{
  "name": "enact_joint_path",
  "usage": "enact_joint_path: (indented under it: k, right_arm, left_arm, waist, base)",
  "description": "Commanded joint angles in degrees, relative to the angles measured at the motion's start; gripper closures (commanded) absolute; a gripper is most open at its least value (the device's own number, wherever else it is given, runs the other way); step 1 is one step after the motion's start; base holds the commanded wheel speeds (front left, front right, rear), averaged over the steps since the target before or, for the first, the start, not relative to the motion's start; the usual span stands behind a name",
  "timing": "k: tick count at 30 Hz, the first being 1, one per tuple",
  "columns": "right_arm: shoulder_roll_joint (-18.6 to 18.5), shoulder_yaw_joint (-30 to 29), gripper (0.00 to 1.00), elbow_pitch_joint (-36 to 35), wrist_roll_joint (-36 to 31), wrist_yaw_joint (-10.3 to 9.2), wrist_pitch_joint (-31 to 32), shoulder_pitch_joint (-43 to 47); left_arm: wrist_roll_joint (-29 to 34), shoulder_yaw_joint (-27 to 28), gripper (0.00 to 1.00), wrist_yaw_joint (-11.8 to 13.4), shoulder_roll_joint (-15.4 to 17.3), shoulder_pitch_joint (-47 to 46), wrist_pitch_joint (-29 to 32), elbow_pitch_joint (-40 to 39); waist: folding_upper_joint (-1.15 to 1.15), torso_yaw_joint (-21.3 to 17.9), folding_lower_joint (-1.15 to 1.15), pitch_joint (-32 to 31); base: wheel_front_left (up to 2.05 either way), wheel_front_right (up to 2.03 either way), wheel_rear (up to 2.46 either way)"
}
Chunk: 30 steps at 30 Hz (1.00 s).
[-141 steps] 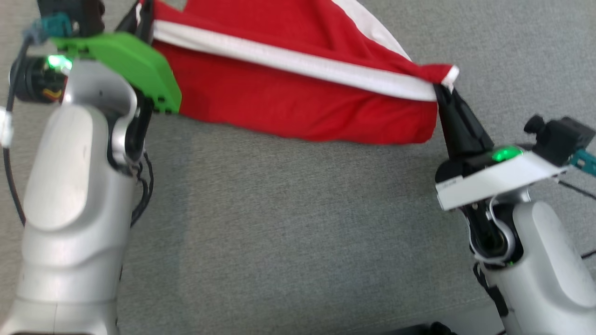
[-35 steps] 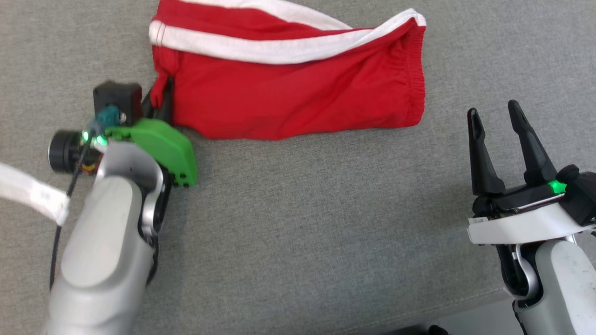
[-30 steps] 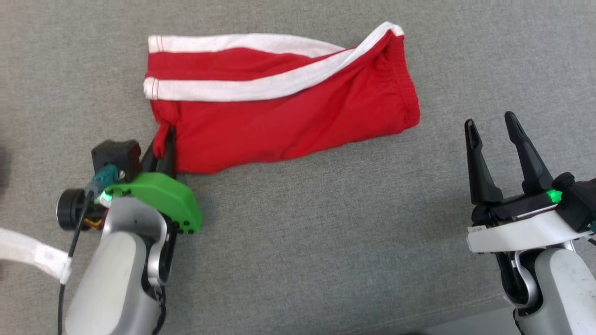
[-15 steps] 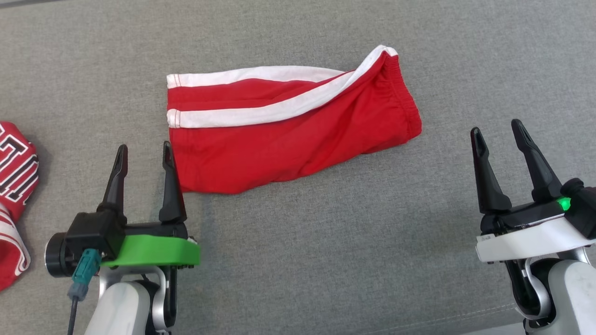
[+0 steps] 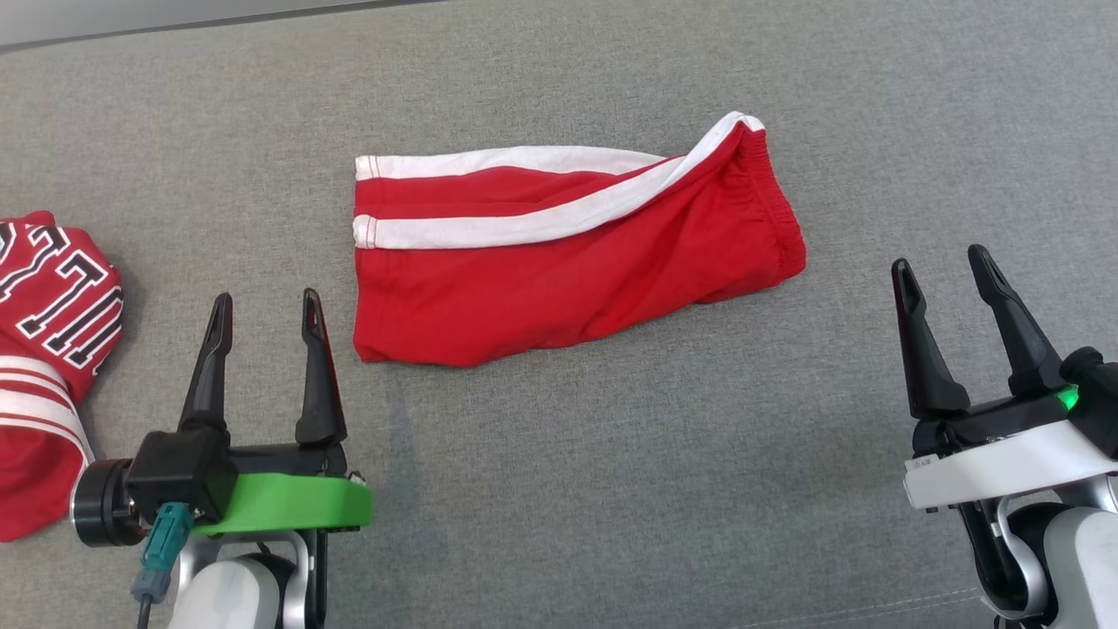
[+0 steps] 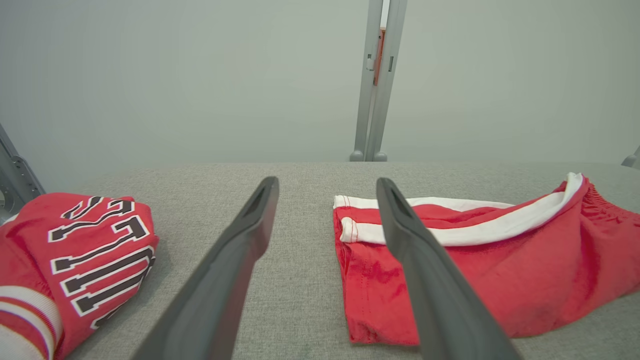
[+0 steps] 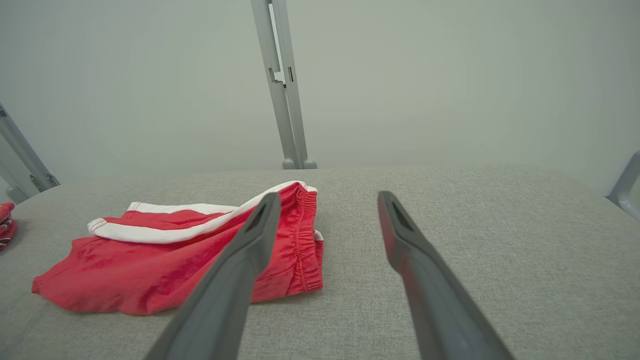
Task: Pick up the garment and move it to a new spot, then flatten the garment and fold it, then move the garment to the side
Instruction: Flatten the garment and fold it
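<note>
The red garment (image 5: pixel 568 271), white-striped, lies folded and flat in the middle of the grey padded surface (image 5: pixel 611 489), its elastic waistband at the robot's right end and its hems at the left. Just beside its near left corner, clear of the cloth, the left gripper (image 5: pixel 266 299) has its fingers spread wide with nothing between them; it points away from the robot, well above the surface. The right gripper (image 5: pixel 941 260) is well apart from the waistband end, its fingers likewise wide apart and empty, leaning slightly toward the garment. A bunched red jersey (image 5: pixel 52 306) with black-and-white lettering lies at the far left.
</note>
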Motion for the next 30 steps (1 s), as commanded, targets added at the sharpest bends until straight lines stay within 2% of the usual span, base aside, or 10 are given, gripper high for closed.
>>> enact_joint_path:
  k: [1, 7, 15, 21, 28, 29, 30]
  right_arm:
    - [0.0, -0.3, 0.00, -0.1, 0.1, -0.04, 0.1, 0.8]
    - [-0.5, -1.3, 0.00, 0.5, 0.4, -0.04, 0.7, 0.3]
    - [-3.3, -0.8, 0.00, 4.7, 1.5, -0.04, 1.3, -6.2]
    - [-4.2, 1.6, 0.00, 12.8, 3.0, -0.04, 0.5, -12.7]
    - [-3.7, 5.4, 0.00, 24.1, 5.5, -0.01, 0.8, -16.8]
    - [-3.7, 6.5, 0.27, 25.4, 6.2, -0.01, 1.0, -16.6]
    - [-3.7, 7.2, 0.41, 26.1, 7.0, -0.01, 1.0, -16.6]
  left_arm:
    - [0.6, 0.0, 0.00, 0.4, 0.4, 0.5, 0.2, -0.3]
    - [1.3, -0.7, 0.00, 0.3, 0.5, -1.8, 0.1, -1.3]
    - [2.9, -3.6, 0.00, -0.9, -1.2, -8.2, -0.7, -2.1]
    - [3.5, -4.8, 0.00, -1.7, -2.7, -12.1, -2.1, -0.8]
    - [4.3, -5.1, 0.00, -1.7, -2.9, -13.1, -2.9, -0.2]
    - [4.3, -4.9, 0.00, -1.6, -2.8, -13.0, -3.0, -0.1]
    - [4.4, -4.9, 0.00, -1.5, -2.7, -12.9, -3.1, -0.1]
  waist:
    - [0.00, 0.1, 0.00, 0.1]
    - [0.00, 1.6, 0.00, 2.1]
    - [0.00, 6.6, 0.00, 10.1]
    - [0.00, 8.9, 0.00, 13.8]
    - [0.00, 9.0, 0.00, 13.8]
    - [0.00, 8.8, 0.00, 13.5]
    - [0.00, 8.7, 0.00, 13.3]
  base:
    - [0.00, 0.00, 0.00]
    - [0.00, 0.00, 0.00]
    - [0.00, 0.00, 0.00]
    - [0.00, 0.00, 0.00]
    - [0.00, 0.00, 0.00]
    - [0.00, 0.00, 0.00]
    - [0.00, 0.00, 0.00]
